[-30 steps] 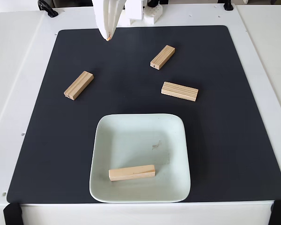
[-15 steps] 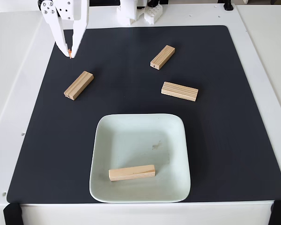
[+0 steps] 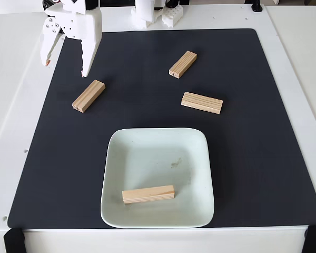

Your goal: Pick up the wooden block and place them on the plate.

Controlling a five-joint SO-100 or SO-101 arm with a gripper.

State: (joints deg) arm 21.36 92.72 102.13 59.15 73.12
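the gripper (image 3: 65, 69) hangs up and left of the left block (image 3: 88, 96), jaws spread — best to move over it and lower straight across its narrow sides, then carry it to the plate (image 3: 200, 158).

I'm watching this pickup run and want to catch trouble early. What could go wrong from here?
1. The open gripper sits up and left of the nearest wooden block, which lies diagonally; if the jaws aren't turned to match, a fingertip may push it aside instead of straddling it.
2. One block already lies near the front rim of the plate; a drop onto it could knock either one out.
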